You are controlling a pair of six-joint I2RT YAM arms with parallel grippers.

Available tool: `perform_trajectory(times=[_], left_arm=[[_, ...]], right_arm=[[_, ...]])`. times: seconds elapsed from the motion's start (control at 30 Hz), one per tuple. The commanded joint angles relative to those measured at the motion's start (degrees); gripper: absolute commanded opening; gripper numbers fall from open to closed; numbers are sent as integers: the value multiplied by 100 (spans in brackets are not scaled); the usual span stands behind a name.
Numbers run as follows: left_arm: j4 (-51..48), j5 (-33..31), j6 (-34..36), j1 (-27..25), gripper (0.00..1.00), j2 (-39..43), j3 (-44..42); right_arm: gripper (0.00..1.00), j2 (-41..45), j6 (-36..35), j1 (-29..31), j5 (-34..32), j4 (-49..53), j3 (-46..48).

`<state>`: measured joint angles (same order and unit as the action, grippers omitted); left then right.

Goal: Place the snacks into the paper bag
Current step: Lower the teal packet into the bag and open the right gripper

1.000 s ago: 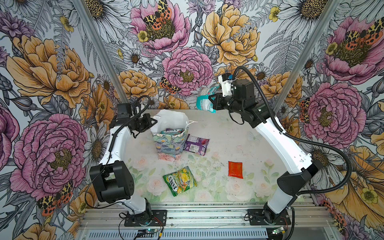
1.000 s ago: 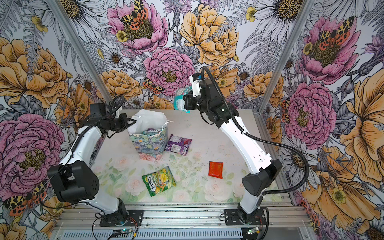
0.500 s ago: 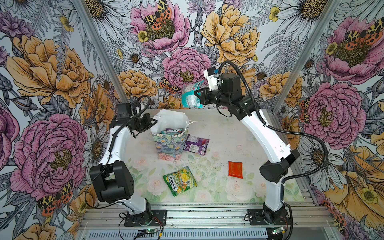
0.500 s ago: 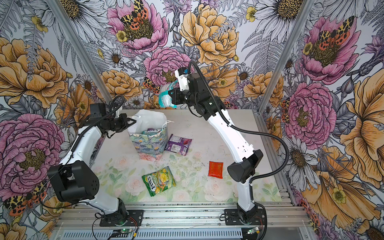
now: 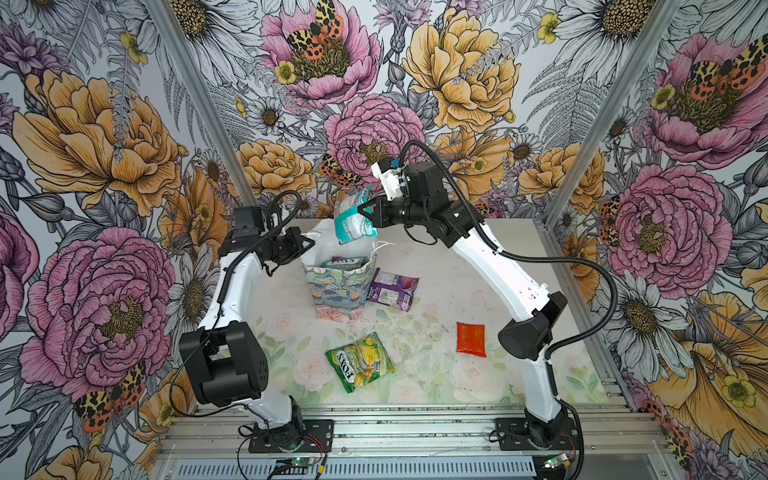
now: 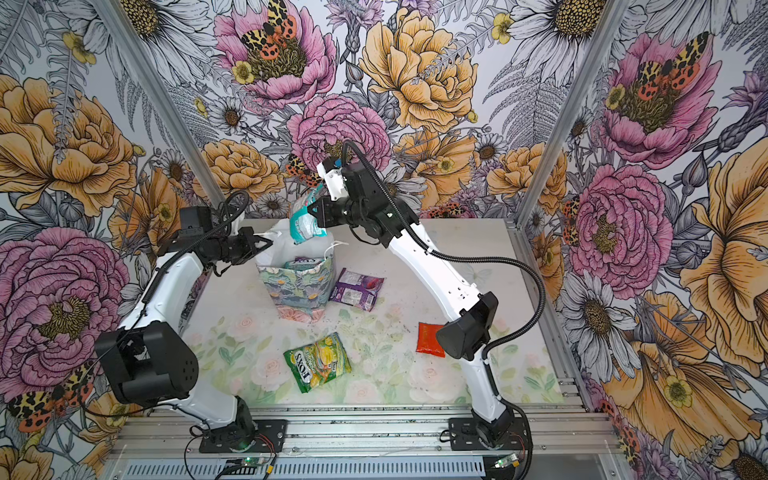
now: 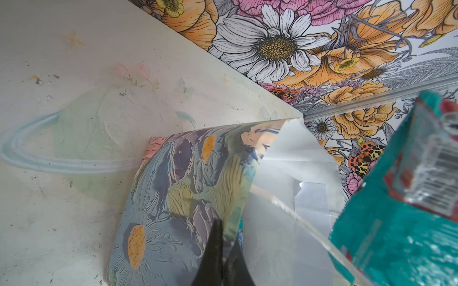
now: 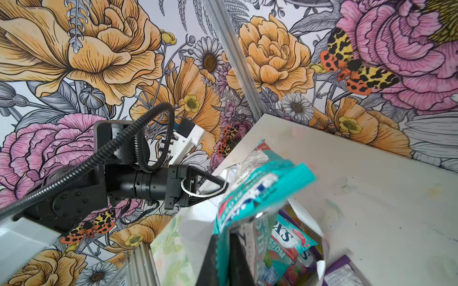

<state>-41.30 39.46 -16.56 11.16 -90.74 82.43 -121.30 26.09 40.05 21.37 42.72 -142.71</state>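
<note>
The paper bag [image 5: 337, 291] [image 6: 300, 293] stands upright at the table's back left, mouth open. My left gripper [image 5: 309, 241] [image 6: 266, 241] [image 7: 226, 237] is shut on the bag's left rim [image 7: 247, 198]. My right gripper [image 5: 365, 210] [image 6: 318, 210] [image 8: 225, 237] is shut on a teal packet [image 5: 351, 220] [image 6: 304, 222] [image 8: 260, 188] that hangs just above the bag's mouth. Inside the bag lie other snacks, with a teal FOX'S packet [image 8: 290, 245] on top. On the table lie a purple packet [image 5: 392, 289] beside the bag, a green FOX'S packet [image 5: 359, 361] and a red sachet [image 5: 471, 338].
Flowered walls [image 5: 374, 124] close the table on three sides, with metal posts [image 5: 199, 104] at the back corners. An aluminium rail [image 5: 395, 428] runs along the front edge. In a top view my right arm's elbow [image 6: 465, 332] covers part of the red sachet [image 6: 428, 338].
My right arm has swung left from the back wall, carrying the teal packet to just above the bag's mouth. The left gripper and the bag have stayed put.
</note>
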Motion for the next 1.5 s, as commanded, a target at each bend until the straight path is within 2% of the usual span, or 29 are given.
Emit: perform_trajectory(times=[0.0,0.8,1.07,1.27,1.3,1.4,1.47], left_arm=[[-29,-42,48,9,0,206,-71],[-33,-20,52,18,0,250,-65],[-33,-20,49,19,0,250,-63],[-33,-20,51,20,0,241,-65],[-32,-20,48,18,0,234,-63],[-28,-14,54,23,0,235,-71],[-30,-18,47,23,0,241,-65]], right_arm=[[0,-109,117,71,208,-242,-186],[0,-436,-150,222,599,140,84],[0,-765,-97,222,814,154,-113],[1,-939,-81,188,673,216,-328],[10,-957,-86,172,604,257,-410],[51,-859,-101,110,332,307,-547],[70,-711,-186,82,96,298,-582]])
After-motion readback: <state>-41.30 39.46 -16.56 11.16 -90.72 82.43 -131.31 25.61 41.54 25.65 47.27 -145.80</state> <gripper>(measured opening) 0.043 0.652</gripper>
